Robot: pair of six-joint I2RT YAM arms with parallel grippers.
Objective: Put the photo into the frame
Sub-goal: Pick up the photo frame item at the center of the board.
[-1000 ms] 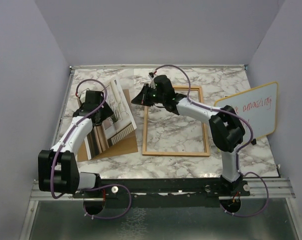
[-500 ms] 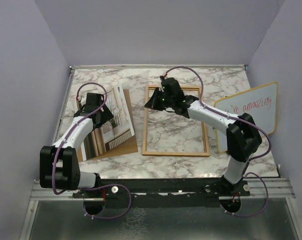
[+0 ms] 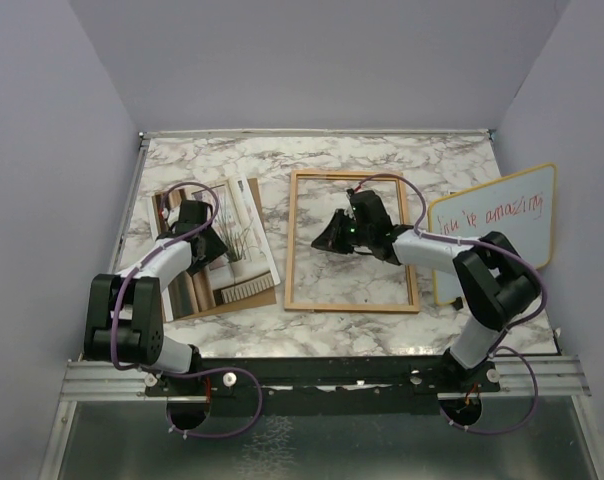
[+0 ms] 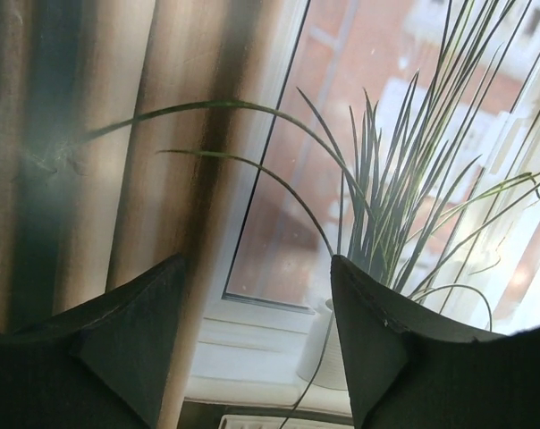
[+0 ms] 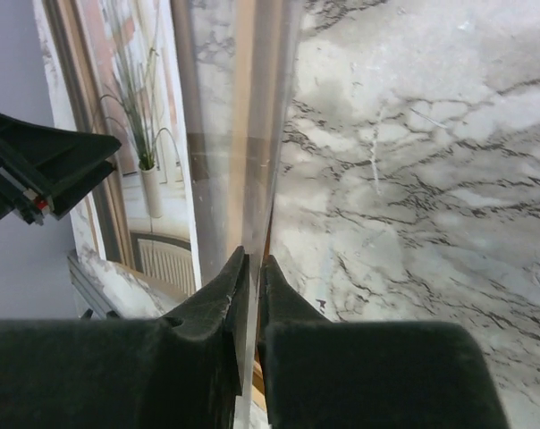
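Note:
The photo (image 3: 237, 250), with curtains and a grassy plant, lies on the brown back board (image 3: 244, 298) at the left. My left gripper (image 3: 207, 245) is open just above it. The print fills the left wrist view (image 4: 279, 161), and the gripper (image 4: 257, 264) has its fingers spread and holds nothing. The orange-brown frame rim (image 3: 352, 306) lies flat at centre, with marble showing through it. My right gripper (image 3: 324, 240) is over the frame's left half. It (image 5: 252, 261) is shut on the edge of a thin clear pane (image 5: 234, 107). The photo (image 5: 145, 143) shows to the left of the pane.
A yellow-rimmed whiteboard (image 3: 502, 225) with red handwriting leans at the right, beside the frame. The marble table (image 3: 432, 160) ends at walls at the back and both sides. A metal rail (image 3: 322, 375) runs along the near edge.
The photo was tilted up under my left gripper and now lies flat on the back board. My right gripper moved from the frame's top left corner down and right, over the frame.

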